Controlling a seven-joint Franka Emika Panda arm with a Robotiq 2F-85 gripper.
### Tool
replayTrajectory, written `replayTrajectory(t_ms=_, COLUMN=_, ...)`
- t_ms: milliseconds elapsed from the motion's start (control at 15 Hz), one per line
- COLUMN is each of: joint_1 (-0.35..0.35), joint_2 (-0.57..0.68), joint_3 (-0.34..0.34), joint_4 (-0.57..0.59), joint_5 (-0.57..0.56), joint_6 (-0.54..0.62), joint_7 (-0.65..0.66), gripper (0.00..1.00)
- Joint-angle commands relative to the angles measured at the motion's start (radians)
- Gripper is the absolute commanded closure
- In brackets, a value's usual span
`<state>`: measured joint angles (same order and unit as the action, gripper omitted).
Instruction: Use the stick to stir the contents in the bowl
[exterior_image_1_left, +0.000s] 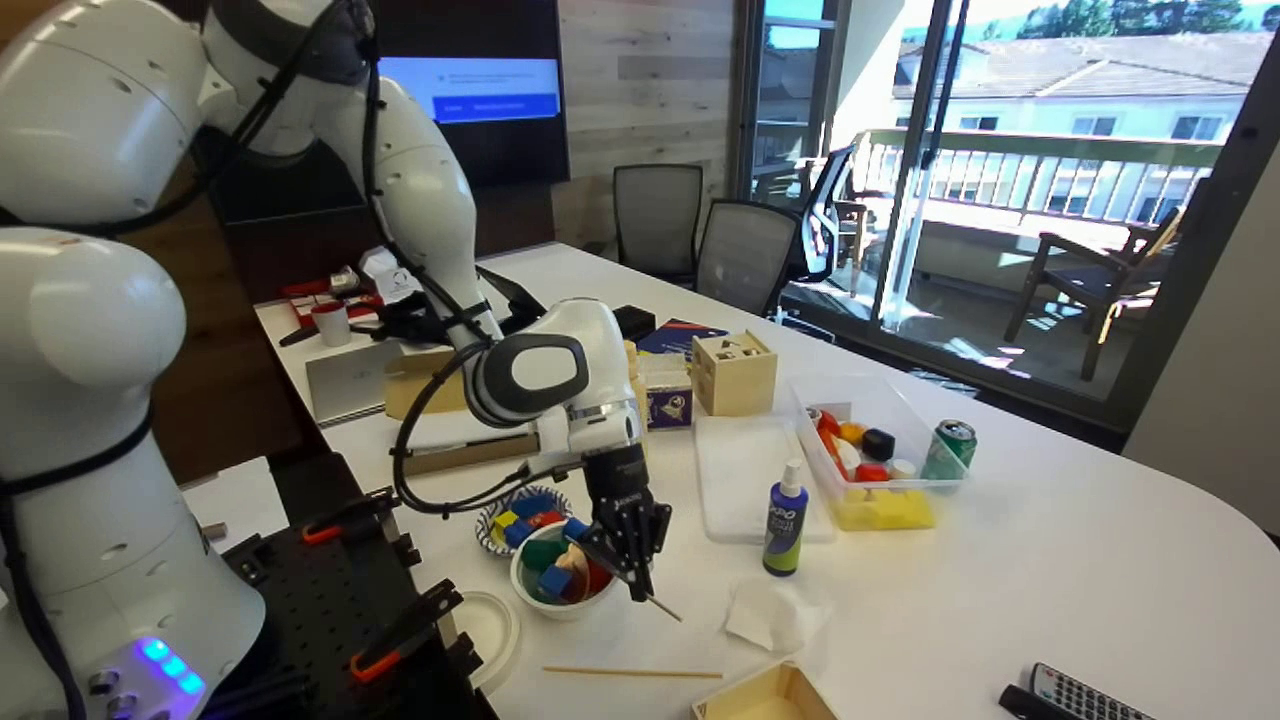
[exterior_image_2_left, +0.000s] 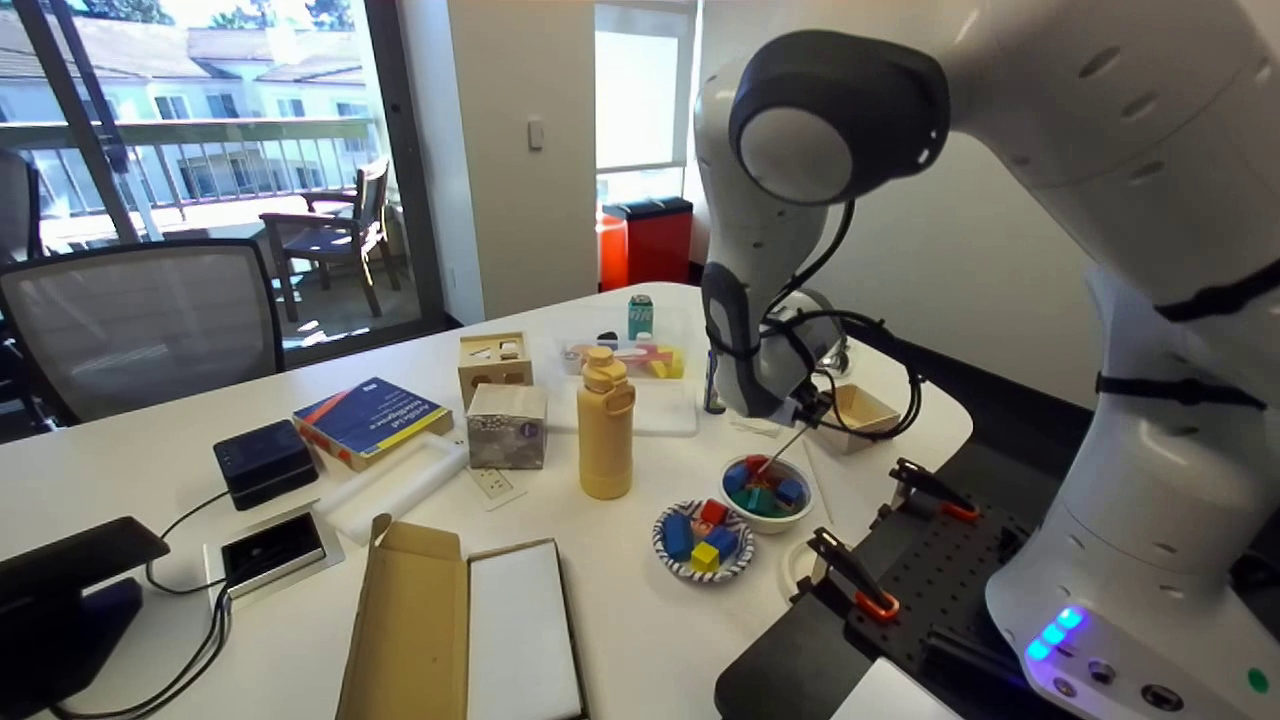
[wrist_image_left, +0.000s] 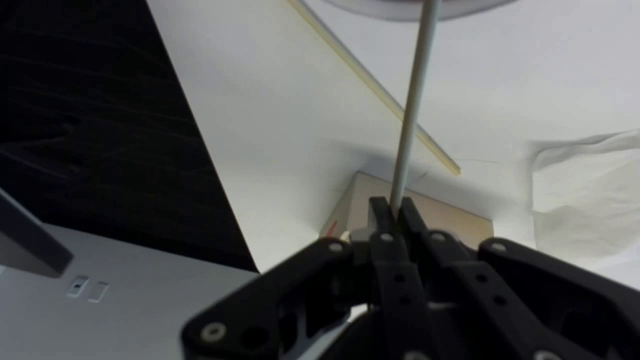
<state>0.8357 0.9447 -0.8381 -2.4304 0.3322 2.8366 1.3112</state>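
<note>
The white bowl stands on the table; it also shows in an exterior view, and its rim shows at the top edge of the wrist view. Its contents are green, blue and red blocks with some small orange-tan pieces. My gripper is shut on a thin stick. The gripper is beside and above the bowl. The stick slants down into the bowl, its lower end among the blocks. Whether it touches the bottom is hidden. The stick's back end pokes out behind the fingers.
A patterned bowl of blocks stands next to the white bowl. A second stick, a white plate, a wooden box and a tissue lie nearby. A spray bottle and a yellow bottle stand upright.
</note>
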Motion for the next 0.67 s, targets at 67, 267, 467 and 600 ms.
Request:
replayTrajectory(t_ms=67, joint_1=0.241, joint_2=0.055, joint_3=-0.1, joint_4=0.03, joint_5=-0.124, joint_6=-0.29, joint_7=0.269, gripper=0.99)
replayTrajectory(t_ms=267, joint_1=0.275, joint_2=0.051, joint_3=-0.102, joint_4=0.072, joint_5=-0.225, joint_6=-0.452, joint_7=0.387, gripper=0.99)
replayTrajectory(t_ms=467, joint_1=0.245, joint_2=0.047, joint_3=-0.085, joint_4=0.111, joint_5=-0.312, joint_6=-0.545, joint_7=0.464, gripper=0.99)
replayTrajectory(t_ms=600, joint_1=0.206, joint_2=0.054, joint_3=-0.071, joint_4=0.144, joint_5=-0.362, joint_6=-0.577, joint_7=0.498, gripper=0.99)
